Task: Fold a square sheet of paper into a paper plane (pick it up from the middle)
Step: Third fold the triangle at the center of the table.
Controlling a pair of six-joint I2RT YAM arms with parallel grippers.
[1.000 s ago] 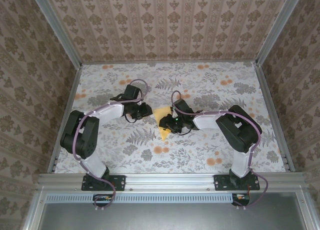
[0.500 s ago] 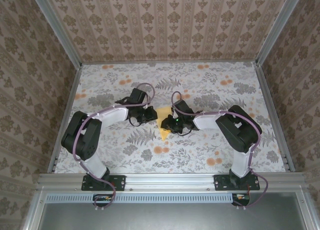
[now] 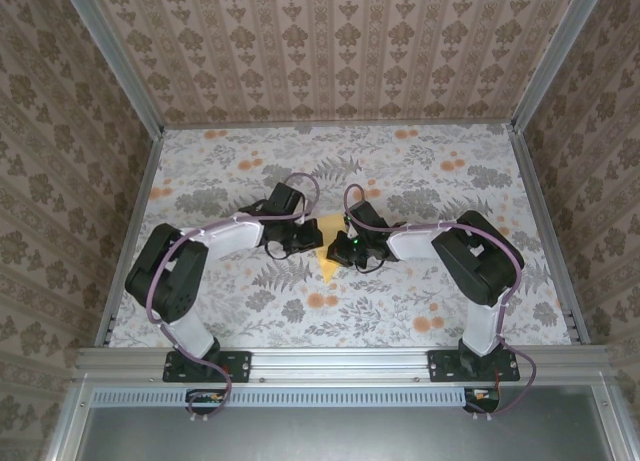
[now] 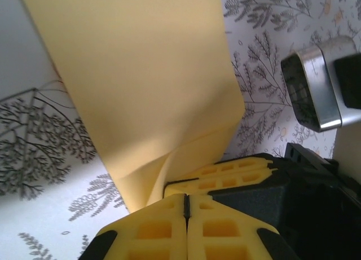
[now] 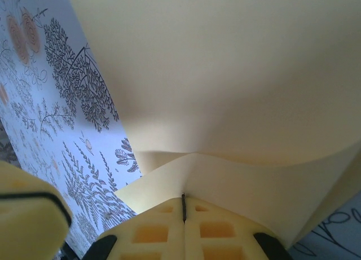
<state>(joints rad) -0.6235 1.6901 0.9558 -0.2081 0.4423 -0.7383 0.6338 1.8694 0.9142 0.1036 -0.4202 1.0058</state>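
Above: folded yellow paper (image 3: 327,268) lies mid-counter (image 3: 450,181), with the left gripper (image 3: 308,239) and right gripper (image 3: 338,249) meeting over it. Left wrist: the left gripper (image 4: 186,206) is closed, empty, moving in over the paper. Right wrist: the right gripper (image 5: 183,203) pinches the paper; it should hold still while the left gripper works on the fold.

Top external: fixed high above and behind the arm bases, tilted down. It takes in the whole worktop (image 3: 420,171), near edge at frame bottom, far edge toward the top, side walls included. It stands far off, so the yellow paper (image 3: 327,266) is a small patch at worktop centre.

Left wrist: mounted on the left gripper (image 4: 185,206), looking along its own fingers toward the right arm, very close to the paper. The right gripper (image 4: 225,172) sits lower right in frame.

Right wrist: mounted on the right gripper (image 5: 183,206), facing the opposite way, equally close.

Shared: all three views cover the paper and the printed worktop beside it.
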